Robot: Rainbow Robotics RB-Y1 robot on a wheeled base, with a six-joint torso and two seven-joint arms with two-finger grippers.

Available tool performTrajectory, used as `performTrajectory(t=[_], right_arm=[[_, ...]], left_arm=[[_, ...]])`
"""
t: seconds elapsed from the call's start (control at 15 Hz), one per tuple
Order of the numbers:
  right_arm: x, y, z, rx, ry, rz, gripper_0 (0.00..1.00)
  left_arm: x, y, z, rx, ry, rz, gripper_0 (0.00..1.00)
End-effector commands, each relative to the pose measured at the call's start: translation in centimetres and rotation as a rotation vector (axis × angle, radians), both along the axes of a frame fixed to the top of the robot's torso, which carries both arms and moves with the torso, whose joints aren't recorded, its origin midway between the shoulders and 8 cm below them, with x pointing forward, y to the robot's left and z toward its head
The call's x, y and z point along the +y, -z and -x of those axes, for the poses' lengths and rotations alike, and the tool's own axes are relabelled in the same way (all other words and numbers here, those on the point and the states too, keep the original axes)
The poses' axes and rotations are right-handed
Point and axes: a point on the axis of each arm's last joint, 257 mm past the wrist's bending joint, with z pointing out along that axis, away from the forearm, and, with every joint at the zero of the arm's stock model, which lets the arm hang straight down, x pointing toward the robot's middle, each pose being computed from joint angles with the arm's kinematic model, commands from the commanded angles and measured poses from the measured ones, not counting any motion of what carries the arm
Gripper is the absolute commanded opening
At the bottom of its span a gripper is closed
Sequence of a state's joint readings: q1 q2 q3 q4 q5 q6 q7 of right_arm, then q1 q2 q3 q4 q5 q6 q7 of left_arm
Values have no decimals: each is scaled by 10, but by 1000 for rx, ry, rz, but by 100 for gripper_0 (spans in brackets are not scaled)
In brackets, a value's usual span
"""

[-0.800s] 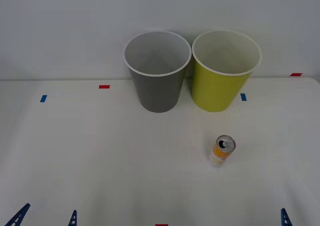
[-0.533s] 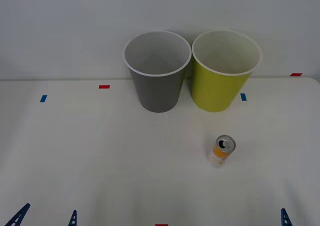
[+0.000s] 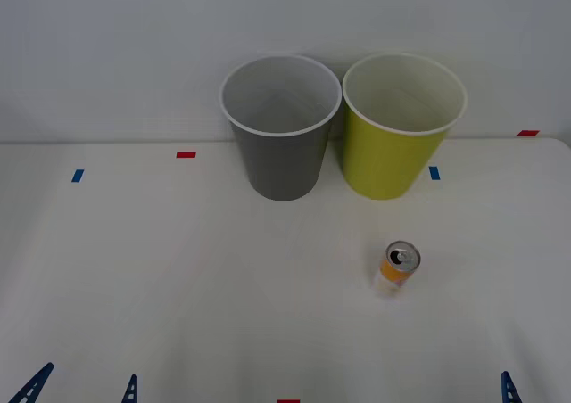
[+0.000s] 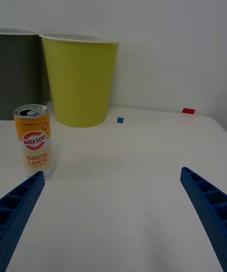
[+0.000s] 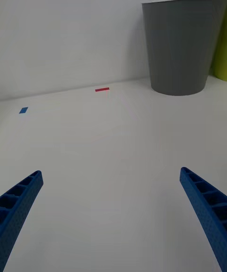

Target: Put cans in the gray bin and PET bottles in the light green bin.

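One can point(image 3: 398, 268) stands upright on the bench point(image 3: 178, 269), just ahead of my right pincer point(image 4: 111, 215), whose fingers are spread wide and empty. My left pincer point(image 5: 111, 215) waits low with fingers apart too, the gray bin point(image 3: 281, 127) ahead of it. The light green bin point(image 3: 401, 127) sits directly beyond the can from my right pincer, so I judge a careless lift could drop it there, or a finger could tip this slim can

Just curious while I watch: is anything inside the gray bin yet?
Nothing shows inside the gray bin: the front view looks past its white rim at bare pale walls, though the very bottom is partly hidden. The can stands outside on the table.
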State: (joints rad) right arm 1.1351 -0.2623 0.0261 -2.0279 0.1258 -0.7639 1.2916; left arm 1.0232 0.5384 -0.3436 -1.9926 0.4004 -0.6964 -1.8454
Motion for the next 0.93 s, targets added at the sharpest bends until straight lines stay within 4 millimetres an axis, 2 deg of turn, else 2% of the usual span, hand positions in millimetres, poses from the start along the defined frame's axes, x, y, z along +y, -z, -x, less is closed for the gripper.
performTrajectory(t=[0.07, 0.93], right_arm=[[0, 0, 0, 0, 0, 0, 100], [0, 0, 0, 0, 0, 0, 100]], left_arm=[[0, 0, 0, 0, 0, 0, 100], [0, 0, 0, 0, 0, 0, 100]])
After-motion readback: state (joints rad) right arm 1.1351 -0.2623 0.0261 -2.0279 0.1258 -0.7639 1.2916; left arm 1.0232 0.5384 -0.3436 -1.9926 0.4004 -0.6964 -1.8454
